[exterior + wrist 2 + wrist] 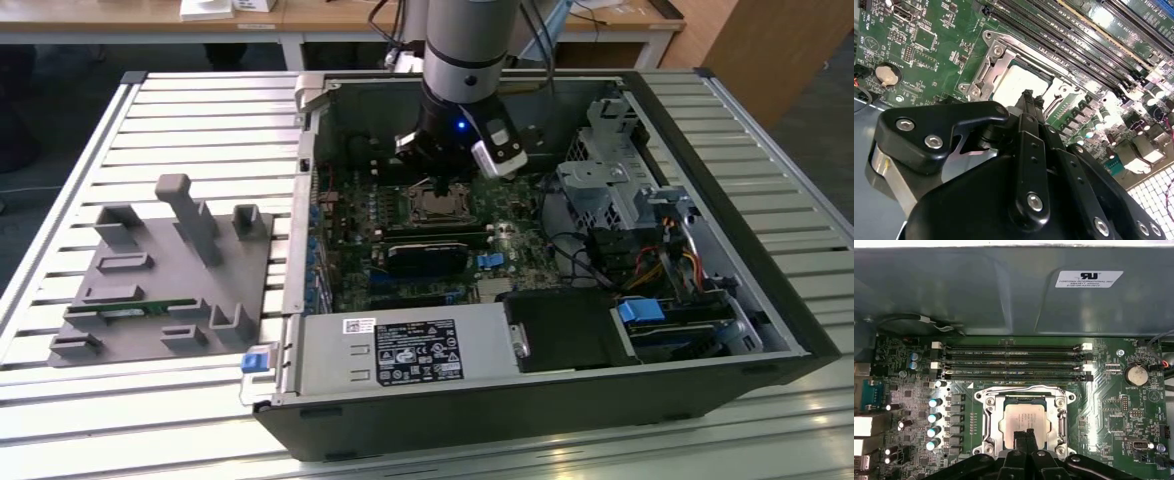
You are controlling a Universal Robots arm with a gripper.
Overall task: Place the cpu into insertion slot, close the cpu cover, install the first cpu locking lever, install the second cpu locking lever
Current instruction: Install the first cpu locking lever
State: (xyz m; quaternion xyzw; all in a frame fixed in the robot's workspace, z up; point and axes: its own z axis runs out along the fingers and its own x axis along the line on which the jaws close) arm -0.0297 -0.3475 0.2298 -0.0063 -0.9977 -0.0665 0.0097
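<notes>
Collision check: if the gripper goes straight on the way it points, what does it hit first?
Probably the cpu, framed by the cpu cover; the gripper sits right over it, gap unclear.

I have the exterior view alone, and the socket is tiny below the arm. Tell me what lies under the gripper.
Observer: In the first wrist view, the small flat square cpu with a dull silver top sits level, set into the green circuit board.
Operator: Report the cover.
Observer: The thin silver metal cpu cover, a square frame, lies down around the cpu, whose top shows through its window.
Operator: Give me the fingers.
Observer: In both wrist views the black gripper has its fingertips together over one edge of the cpu. I cannot tell whether they touch it.
</notes>
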